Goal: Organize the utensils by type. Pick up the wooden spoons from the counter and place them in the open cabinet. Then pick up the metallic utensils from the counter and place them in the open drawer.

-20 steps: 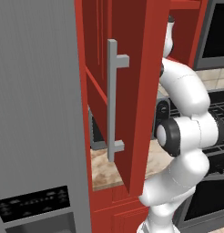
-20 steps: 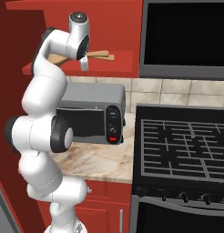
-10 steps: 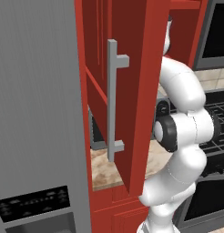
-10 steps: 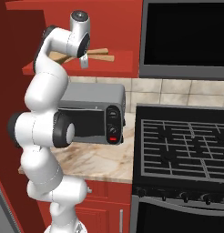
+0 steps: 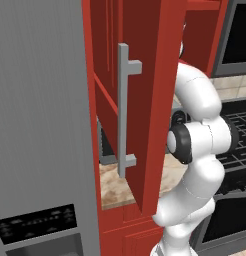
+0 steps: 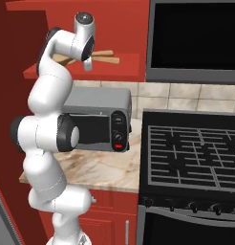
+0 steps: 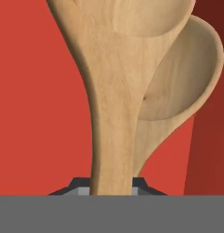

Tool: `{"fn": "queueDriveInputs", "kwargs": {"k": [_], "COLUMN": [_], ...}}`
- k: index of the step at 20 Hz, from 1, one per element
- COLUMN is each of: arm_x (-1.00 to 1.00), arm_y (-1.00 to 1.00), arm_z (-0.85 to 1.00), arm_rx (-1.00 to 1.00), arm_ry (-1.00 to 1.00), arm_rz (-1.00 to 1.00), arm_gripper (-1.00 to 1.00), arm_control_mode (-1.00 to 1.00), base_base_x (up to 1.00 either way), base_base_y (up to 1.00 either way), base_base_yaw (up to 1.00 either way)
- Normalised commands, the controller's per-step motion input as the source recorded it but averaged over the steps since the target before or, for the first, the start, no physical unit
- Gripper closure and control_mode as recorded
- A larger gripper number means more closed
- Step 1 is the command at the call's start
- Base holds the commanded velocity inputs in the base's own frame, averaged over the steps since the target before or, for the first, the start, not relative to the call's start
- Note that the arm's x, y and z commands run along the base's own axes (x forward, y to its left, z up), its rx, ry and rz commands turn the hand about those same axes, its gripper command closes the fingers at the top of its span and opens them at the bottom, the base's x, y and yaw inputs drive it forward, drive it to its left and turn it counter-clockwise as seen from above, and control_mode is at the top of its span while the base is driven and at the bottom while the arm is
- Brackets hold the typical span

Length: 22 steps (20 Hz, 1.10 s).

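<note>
Gripper (image 6: 87, 64) raised into the open cabinet (image 5: 145, 100), hanging just above the red shelf (image 6: 126, 64) at about 11 o'clock in the right base view. Jaws narrow, clamped on the handle of a wooden spoon (image 7: 109, 104); in the hand view that handle rises from 6 o'clock between the dark finger tips (image 7: 75, 185) and widens into an oval bowl cut off at 12 o'clock. A second wooden spoon (image 7: 182, 86) just behind and partly under the first, bowl toward 1 o'clock, handle converging with the held one near the jaws; touching or merely overlapping, cannot tell. In the right base view, 2 tan handles (image 6: 106, 56) on the shelf, reaching from the gripper toward 3 o'clock; which belongs to which spoon is unclear.

Below the shelf, at 9 o'clock of centre, a grey toaster oven (image 6: 98, 119) on the beige marbled counter (image 6: 110, 170). Black gas stove (image 6: 191, 153) at 3 o'clock, dark microwave (image 6: 196, 38) above it at 1 o'clock.

In the left base view, cabinet door swung open with its long vertical silver bar handle (image 5: 124, 110) near centre, grey refrigerator (image 5: 40, 125) at 9 o'clock, white arm (image 5: 197, 150) climbing behind the door at 3 o'clock.
</note>
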Motion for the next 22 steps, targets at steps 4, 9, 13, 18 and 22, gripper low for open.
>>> {"fn": "queueDriveInputs", "kwargs": {"k": [4, 9, 13, 18, 22], "arm_x": [0.2, 0.19, 0.15, 0.09, 0.03], "arm_y": [0.11, 0.08, 0.07, 0.1, 0.16], "arm_z": [-0.33, -0.33, -0.34, -0.38, -0.44], "arm_rx": [0.05, 0.06, 0.06, 0.04, 0.0], "arm_ry": [-0.04, -0.02, -0.01, 0.0, 0.0], "arm_rz": [-0.05, -0.05, -0.05, -0.04, -0.02], "arm_gripper": [1.0, 1.0, 1.0, 1.0, -1.0], "arm_control_mode": [-1.0, -1.0, -1.0, -1.0, -1.0], "base_base_x": [0.0, 0.0, 0.0, 0.0, 0.0], "base_base_y": [0.0, 0.0, 0.0, 0.0, 0.0], "base_base_yaw": [0.0, 0.0, 0.0, 0.0, 0.0]}}
